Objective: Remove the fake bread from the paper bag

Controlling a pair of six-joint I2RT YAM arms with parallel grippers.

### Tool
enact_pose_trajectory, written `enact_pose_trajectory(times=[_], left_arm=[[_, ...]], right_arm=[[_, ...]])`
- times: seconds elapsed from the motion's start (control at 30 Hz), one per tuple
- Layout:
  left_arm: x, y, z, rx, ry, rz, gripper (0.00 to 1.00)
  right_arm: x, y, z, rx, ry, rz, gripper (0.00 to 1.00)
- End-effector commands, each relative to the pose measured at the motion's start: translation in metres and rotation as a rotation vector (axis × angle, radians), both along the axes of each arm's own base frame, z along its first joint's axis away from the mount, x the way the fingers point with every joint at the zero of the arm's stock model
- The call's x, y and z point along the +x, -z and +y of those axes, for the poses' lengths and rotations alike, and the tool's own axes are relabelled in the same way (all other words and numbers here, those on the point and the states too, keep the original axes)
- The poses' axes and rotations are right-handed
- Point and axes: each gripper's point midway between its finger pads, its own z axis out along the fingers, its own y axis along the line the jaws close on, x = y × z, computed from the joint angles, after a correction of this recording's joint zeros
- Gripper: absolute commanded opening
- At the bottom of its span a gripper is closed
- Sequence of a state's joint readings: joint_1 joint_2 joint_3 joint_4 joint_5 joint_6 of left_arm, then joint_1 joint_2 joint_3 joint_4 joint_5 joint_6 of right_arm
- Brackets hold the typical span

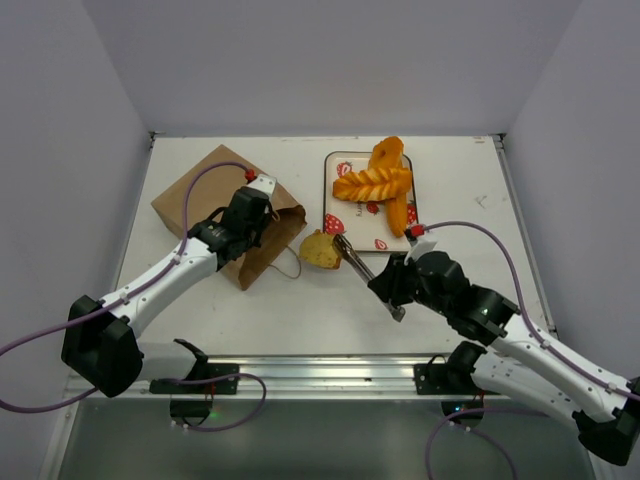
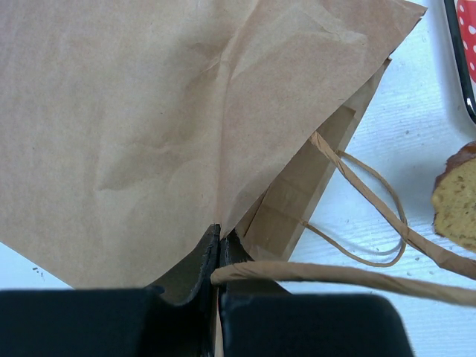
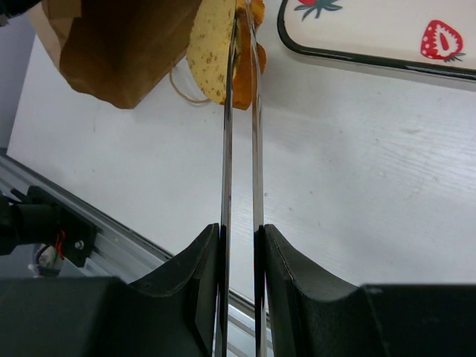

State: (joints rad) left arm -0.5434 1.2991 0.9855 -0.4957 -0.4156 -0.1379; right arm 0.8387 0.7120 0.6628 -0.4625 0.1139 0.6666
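Left claw (image 2: 218, 239) pinches paper bag (image 2: 141, 126), seemingly its edge; right claw (image 3: 242, 236) clamps tongs (image 3: 227, 141) gripping bread (image 3: 209, 46).

1 bag (image 1: 215, 195) at 10 o'clock. 4 bread pieces (image 1: 372, 183): 3 on 1 tray (image 1: 360, 237) at 1 o'clock, 1 slice (image 1: 320, 250) in 1 tongs (image 1: 362, 272). 2 hands: left hand (image 1: 258, 210), right hand (image 1: 393, 283).

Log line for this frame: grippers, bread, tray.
left gripper: shut on paper bag edge | right gripper: shut on tongs | tongs: clamping pale bread slice outside bag mouth | tray: several loaves
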Motion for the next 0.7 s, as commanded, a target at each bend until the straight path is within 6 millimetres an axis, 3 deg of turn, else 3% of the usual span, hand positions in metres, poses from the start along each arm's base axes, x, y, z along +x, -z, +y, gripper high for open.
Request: enact_pose_trajectory(times=[0.0, 0.3, 0.67], left_arm=[[0.004, -0.013, 0.0, -0.026, -0.012, -0.032, 0.0], [0.004, -0.012, -0.001, -0.029, -0.004, -0.025, 0.0], [0.002, -0.01, -0.002, -0.03, 0.002, -0.019, 0.0]], right_arm=[[0.001, -0.002, -0.016, -0.043, 0.041, -0.029, 0.19], [0.004, -0.01, -0.04, -0.098, 0.117, -0.068, 0.2], [0.011, -0.015, -0.048, -0.12, 0.156, -0.092, 0.19]])
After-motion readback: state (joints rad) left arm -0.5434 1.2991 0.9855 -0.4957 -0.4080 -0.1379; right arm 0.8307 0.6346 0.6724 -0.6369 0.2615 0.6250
